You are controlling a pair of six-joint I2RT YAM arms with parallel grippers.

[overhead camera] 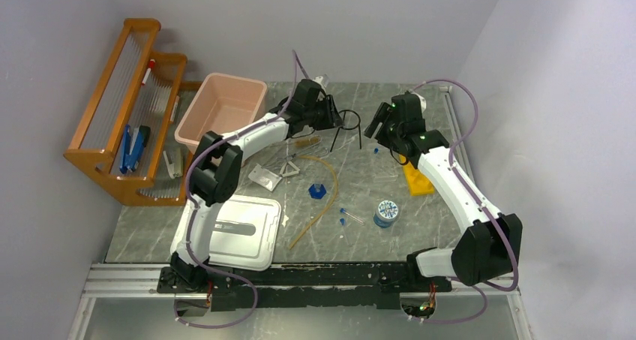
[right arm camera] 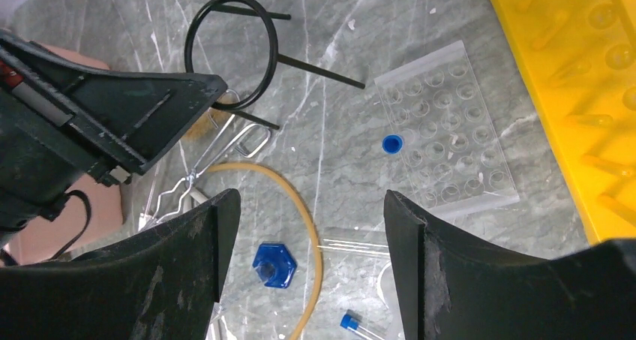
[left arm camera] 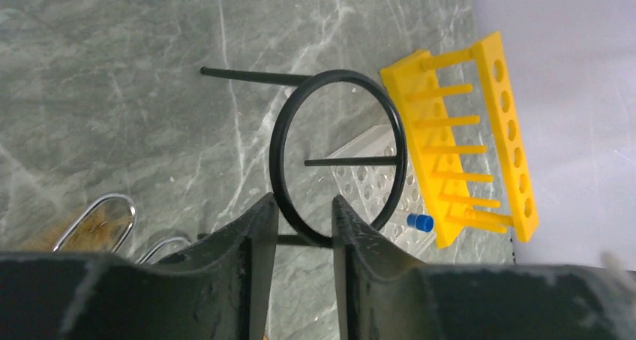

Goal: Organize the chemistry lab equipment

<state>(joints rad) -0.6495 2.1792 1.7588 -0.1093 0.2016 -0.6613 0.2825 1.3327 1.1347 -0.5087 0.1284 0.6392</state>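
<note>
Two black fingers of the left gripper fill the bottom of the left wrist view. They stand a narrow way apart, and the near rim of the black wire tripod ring crosses the gap between them. Whether they already pinch the wire, I cannot tell. One thin black leg of the ring reaches to the left over the grey marble table, and another leg shows inside the circle.

Just beyond the ring lies the yellow plastic tube rack, near the table's right edge. A clear plastic well plate rests beside this rack, with a small blue cap at its edge.

Over the middle of the table hangs the right gripper, its jaws wide apart with nothing between them. Below it lie the long tan rubber tube, curved in an arc, the blue hexagonal piece inside that arc, and one tiny blue-capped vial on the other side of the tube.

From above, both grippers are at the far part of the table, the left one near the pink plastic tub.
</note>
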